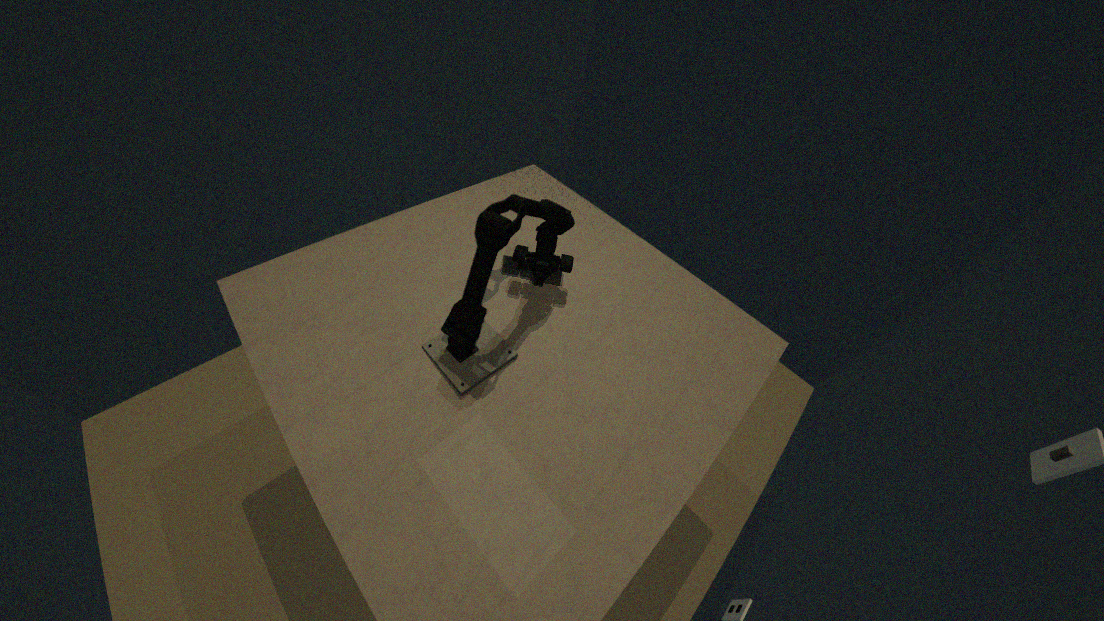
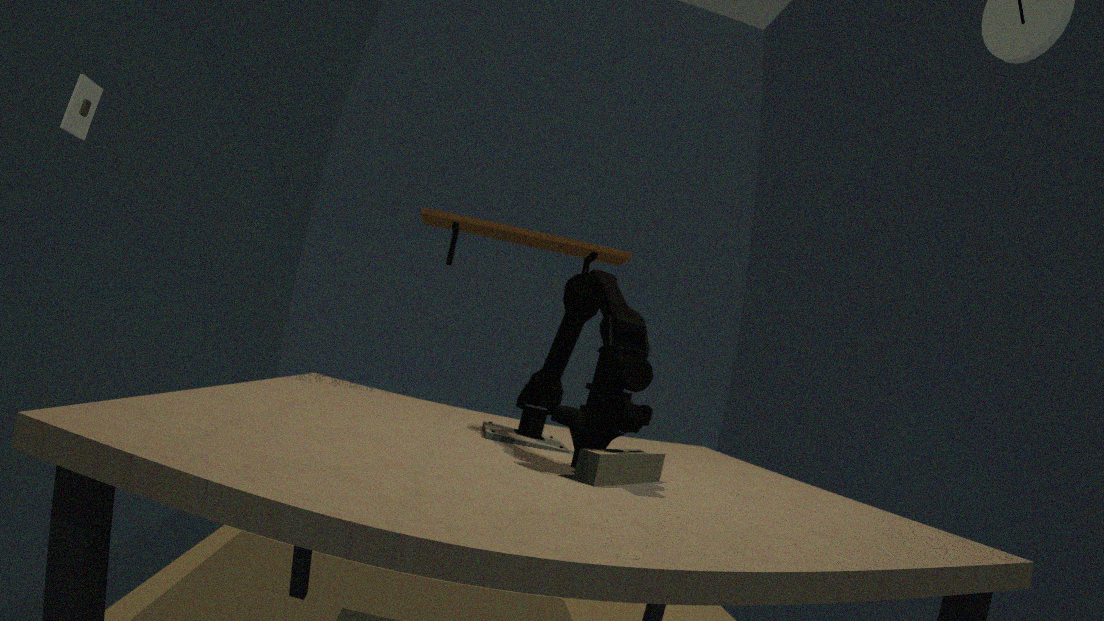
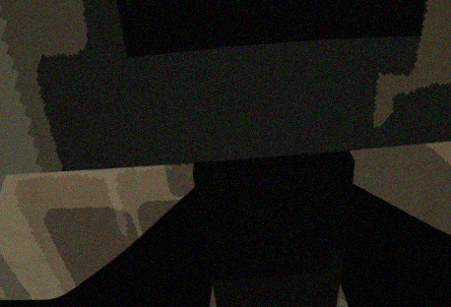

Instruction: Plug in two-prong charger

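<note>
My gripper [image 1: 539, 278] [image 2: 582, 451] [image 3: 265, 192] points down low over the table and is shut on the charger [image 3: 274, 224], a black block between the two dark fingers in the wrist view. Its prongs cannot be made out there. The power strip [image 2: 626, 468] [image 3: 148, 106] is a pale grey box on the table. In the wrist view it lies mostly in dark shadow, with a black rectangle [image 3: 271, 13] near the top of the view. The charger's far end is at the strip's near edge in that view; whether they touch is unclear. The outlet slots are not visible.
The arm's base plate [image 1: 465, 382] [image 2: 495, 430] is bolted to the table [image 1: 618, 386] [image 2: 366, 484], behind the strip in the exterior view. A wooden shelf [image 2: 529, 238] on the wall shows behind the arm there. The whole scene is dim.
</note>
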